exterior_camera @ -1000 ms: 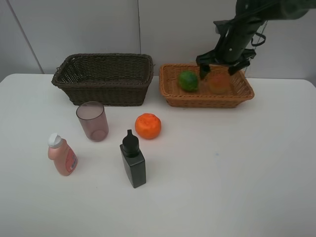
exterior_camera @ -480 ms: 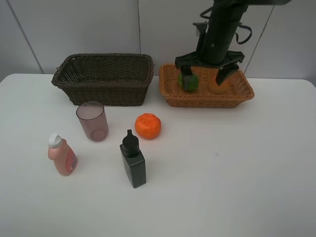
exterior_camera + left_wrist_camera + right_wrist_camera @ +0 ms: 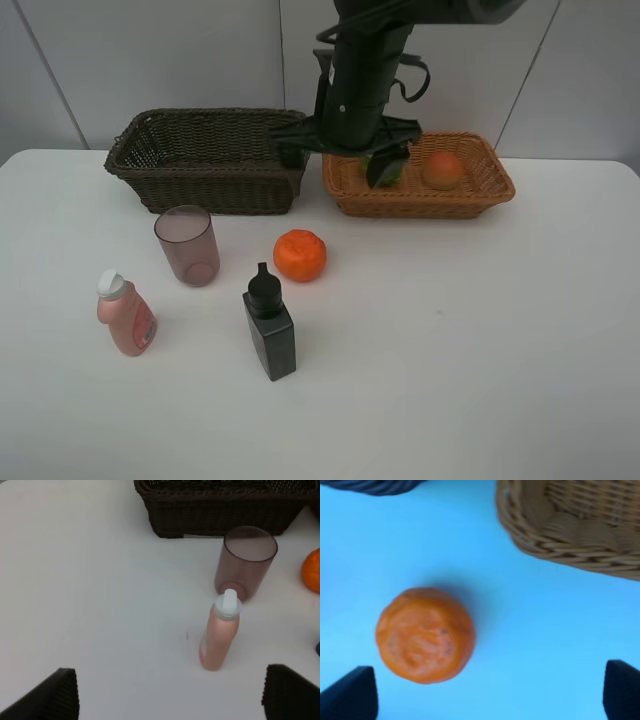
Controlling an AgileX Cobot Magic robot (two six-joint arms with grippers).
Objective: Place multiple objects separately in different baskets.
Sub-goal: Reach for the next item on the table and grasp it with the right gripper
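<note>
Seeing the left hand hanging above the white counter, fingers spread wide and gripping nothing. Finding just ahead of it a pink plastic bottle with a white cap, standing upright near the left edge, touching nothing else. Going right and meeting a translucent mauve plastic cup, upright and mouth up, near the bottle but apart from it, a little closer to the back edge. Spotting behind the cup a dark brown, deep woven wicker basket sitting along the back edge, left of the middle. Coming next to a black square bottle with a black cap, upright around the middle of the counter. Finding near it, toward the back, a round orange tangerine lying on the bare counter, outside both baskets. Noticing the right hand hovering above the tangerine, fingers wide apart and holding nothing. Ending at a light orange-tan, shallow wicker basket by the back edge, just beside the dark one. Seeing in it a green round fruit, partly hidden behind a finger, and a red-orange peach-like fruit to its right.
</note>
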